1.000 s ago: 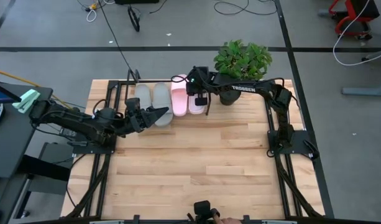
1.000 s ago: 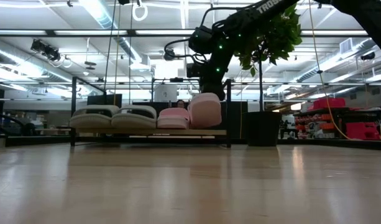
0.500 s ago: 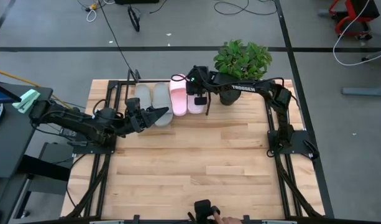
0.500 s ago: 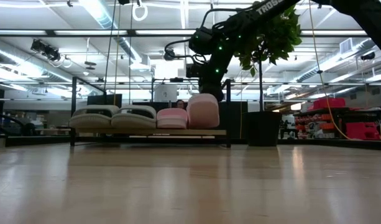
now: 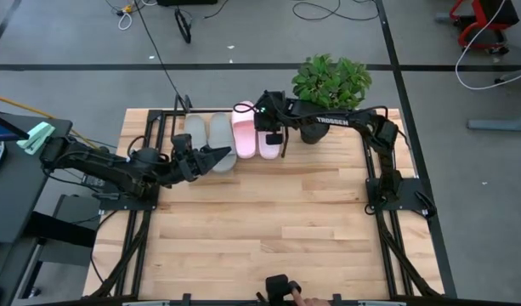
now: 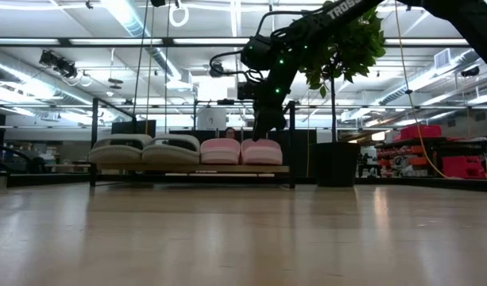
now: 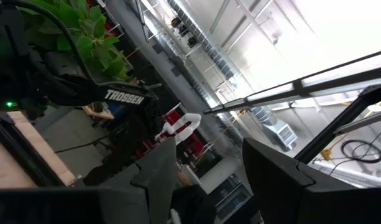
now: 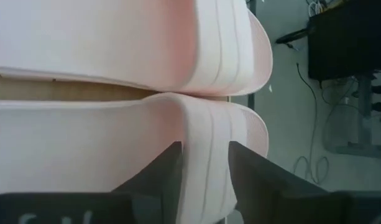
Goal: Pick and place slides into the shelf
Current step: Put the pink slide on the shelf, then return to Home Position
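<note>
Four slides lie side by side on the shelf (image 6: 187,168) at the table's far edge. Two are grey (image 5: 195,132) (image 5: 220,136) and two are pale pink (image 5: 245,132) (image 5: 268,140). My right gripper (image 6: 263,131) hangs just above the right pink slide (image 6: 261,151), pointing down and open. In the right wrist view its fingers (image 8: 171,171) stand on either side of that slide's ribbed strap (image 8: 206,155). My left gripper (image 5: 213,157) waits raised near the grey slides' near ends, open, with nothing between its fingers (image 7: 159,168).
A green plant (image 5: 331,81) in a black pot (image 6: 337,163) stands right of the shelf, under my right arm. The wooden table top (image 5: 268,221) stretches from the shelf to the near edge. A person's hand (image 5: 298,299) shows at the near edge.
My right gripper has opened and let go of the right pink slide. The slide, which stood tilted up under the fingers, has dropped flat onto the shelf board beside the other pink one.
</note>
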You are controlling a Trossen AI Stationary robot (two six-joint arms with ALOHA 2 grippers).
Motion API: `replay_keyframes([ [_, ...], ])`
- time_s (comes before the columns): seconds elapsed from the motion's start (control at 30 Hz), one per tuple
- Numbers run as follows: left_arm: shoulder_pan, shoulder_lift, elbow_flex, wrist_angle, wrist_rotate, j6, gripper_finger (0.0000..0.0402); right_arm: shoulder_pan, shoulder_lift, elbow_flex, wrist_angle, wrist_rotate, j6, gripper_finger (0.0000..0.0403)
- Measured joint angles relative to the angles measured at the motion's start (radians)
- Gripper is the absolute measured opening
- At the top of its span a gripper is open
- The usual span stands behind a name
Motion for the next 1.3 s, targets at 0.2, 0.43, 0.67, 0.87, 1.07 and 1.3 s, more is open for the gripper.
replay_keyframes([
  [0.2, 0.0, 0.001, 0.0, -0.081, 0.0, 0.006, 0.0188, 0.032, 0.0, 0.044, -0.044, 0.071, -0.001, 0.0138],
  [0.43, 0.0, 0.001, 0.0, -0.189, -0.012, 0.027, 0.0186, 0.095, -0.05, 0.11, -0.171, 0.117, 0.131, 0.0132],
  [0.67, 0.01, 0.001, 0.0, -0.225, -0.012, 0.083, 0.0183, 0.209, -0.147, 0.11, -0.272, 0.118, 0.33, 0.0096],
  [0.87, 0.036, 0.0, 0.0, -0.274, -0.001, 0.112, 0.0184, 0.324, -0.214, 0.11, -0.392, 0.107, 0.471, 0.0012],
  [1.07, 0.048, 0.0, 0.0, -0.362, -0.011, 0.23, 0.0183, 0.413, -0.27, 0.104, -0.503, 0.104, 0.667, 0.0007],
  [1.3, 0.048, 0.0, 0.0, -0.365, -0.019, 0.361, 0.0181, 0.49, -0.4, -0.052, -0.528, 0.12, 0.875, 0.0003],
])
